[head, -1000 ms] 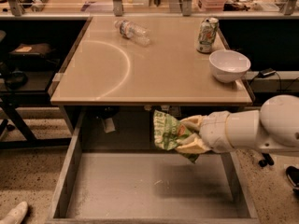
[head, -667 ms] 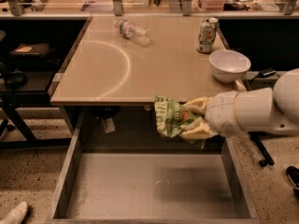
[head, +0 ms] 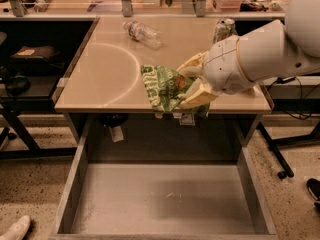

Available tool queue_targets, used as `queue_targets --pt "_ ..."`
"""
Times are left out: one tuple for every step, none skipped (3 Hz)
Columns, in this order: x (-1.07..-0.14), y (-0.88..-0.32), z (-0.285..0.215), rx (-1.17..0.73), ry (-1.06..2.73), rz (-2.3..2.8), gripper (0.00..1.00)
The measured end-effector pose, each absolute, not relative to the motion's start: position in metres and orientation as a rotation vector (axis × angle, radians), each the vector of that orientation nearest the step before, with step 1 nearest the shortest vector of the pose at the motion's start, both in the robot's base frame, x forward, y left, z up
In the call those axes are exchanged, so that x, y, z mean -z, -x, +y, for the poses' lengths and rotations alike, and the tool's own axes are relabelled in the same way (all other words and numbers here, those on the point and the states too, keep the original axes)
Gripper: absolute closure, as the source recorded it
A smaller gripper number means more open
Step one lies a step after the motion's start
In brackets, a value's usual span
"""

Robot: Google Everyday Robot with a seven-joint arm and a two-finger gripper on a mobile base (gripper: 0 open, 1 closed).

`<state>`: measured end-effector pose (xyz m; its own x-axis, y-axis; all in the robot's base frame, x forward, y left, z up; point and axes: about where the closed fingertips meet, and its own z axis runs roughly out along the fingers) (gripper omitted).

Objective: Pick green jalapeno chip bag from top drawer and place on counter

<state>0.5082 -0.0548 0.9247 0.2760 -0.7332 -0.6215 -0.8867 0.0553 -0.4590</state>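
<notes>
My gripper (head: 192, 83) is shut on the green jalapeno chip bag (head: 164, 88), a crumpled light-green foil bag with white lettering. It holds the bag in the air over the front edge of the counter (head: 100, 69), a glossy beige tabletop with a white arc mark. My white arm reaches in from the right. Below, the top drawer (head: 165, 199) stands pulled open, a wide grey metal tray with low side walls and a bare bottom.
A clear plastic water bottle (head: 142, 32) lies on its side at the back of the counter. A green-and-white drink can (head: 223, 30) stands at the back right, partly behind my arm. Dark shelving stands to the left. A shoe tip (head: 15, 229) shows bottom left.
My gripper has risen with the chip bag from just above the drawer to a little above the counter top. The white bowl is now hidden behind my arm.
</notes>
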Motion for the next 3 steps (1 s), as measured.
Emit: queue_targets --pt "-0.925 -0.508 -0.055 -0.231 1.709 1.492 1.00" --pt "-0.924 -0.537 -0.045 -0.238 1.724 1.441 1.00" --pt "-0.920 -0.591 -0.035 -0.242 1.700 1.411 1.00"
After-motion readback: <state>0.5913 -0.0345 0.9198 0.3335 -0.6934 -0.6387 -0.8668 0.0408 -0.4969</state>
